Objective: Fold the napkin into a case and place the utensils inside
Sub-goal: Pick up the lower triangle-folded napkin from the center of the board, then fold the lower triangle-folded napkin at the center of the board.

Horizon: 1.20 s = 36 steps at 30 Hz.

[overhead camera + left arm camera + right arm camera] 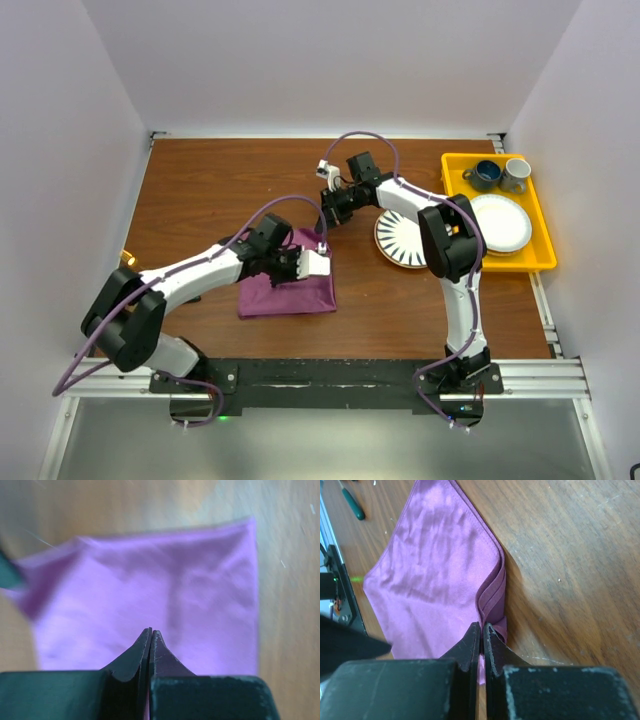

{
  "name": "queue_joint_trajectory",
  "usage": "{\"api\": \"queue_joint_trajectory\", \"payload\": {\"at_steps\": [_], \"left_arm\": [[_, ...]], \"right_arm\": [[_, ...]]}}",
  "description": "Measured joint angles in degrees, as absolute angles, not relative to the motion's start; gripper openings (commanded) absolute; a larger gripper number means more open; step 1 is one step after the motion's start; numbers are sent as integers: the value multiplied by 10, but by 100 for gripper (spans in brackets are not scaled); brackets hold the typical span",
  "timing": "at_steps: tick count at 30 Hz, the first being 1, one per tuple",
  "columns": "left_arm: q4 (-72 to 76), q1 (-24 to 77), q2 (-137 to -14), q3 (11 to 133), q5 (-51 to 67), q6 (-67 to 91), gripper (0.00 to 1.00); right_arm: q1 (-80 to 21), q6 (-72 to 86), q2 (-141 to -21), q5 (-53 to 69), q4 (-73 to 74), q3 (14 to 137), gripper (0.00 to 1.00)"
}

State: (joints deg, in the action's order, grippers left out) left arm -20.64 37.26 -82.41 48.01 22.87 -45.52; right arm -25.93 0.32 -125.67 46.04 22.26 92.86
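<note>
The plum-purple napkin [285, 295] lies folded in layers on the wooden table. In the right wrist view the stacked edges of the napkin [430, 575] meet at a corner. My right gripper [483, 625] is shut on that corner, and cloth shows between the jaws. From above, the right gripper [318, 230] sits at the napkin's far right corner, which is slightly lifted. My left gripper [305, 266] hangs over the cloth. In its own view the left gripper [151, 630] has its tips pressed together above the napkin [165, 590], with no fold visibly pinched. A green-handled utensil is in view.
A striped plate [398, 245] sits right of the napkin, partly under the right arm. At the far right a yellow tray [545, 262] holds a white plate [500, 222], a blue cup [487, 175] and a grey cup [516, 174]. A green-handled utensil [352, 505] lies beyond the napkin.
</note>
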Motion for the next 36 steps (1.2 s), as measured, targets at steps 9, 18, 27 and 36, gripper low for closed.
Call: {"api": "queue_joint_trajectory", "payload": {"at_steps": [9, 18, 27, 36], "left_arm": [[-250, 373, -871, 477, 217, -423, 0], [-250, 348, -900, 476, 225, -369, 0], [-247, 314, -914, 483, 263, -327, 0], [-243, 292, -915, 483, 279, -295, 0]], "right_arm": [[-264, -27, -1244, 477, 251, 908, 0], [-285, -36, -1188, 502, 273, 854, 0], [-301, -35, -1169, 504, 272, 789, 0], [-307, -39, -1174, 455, 270, 756, 0]]}}
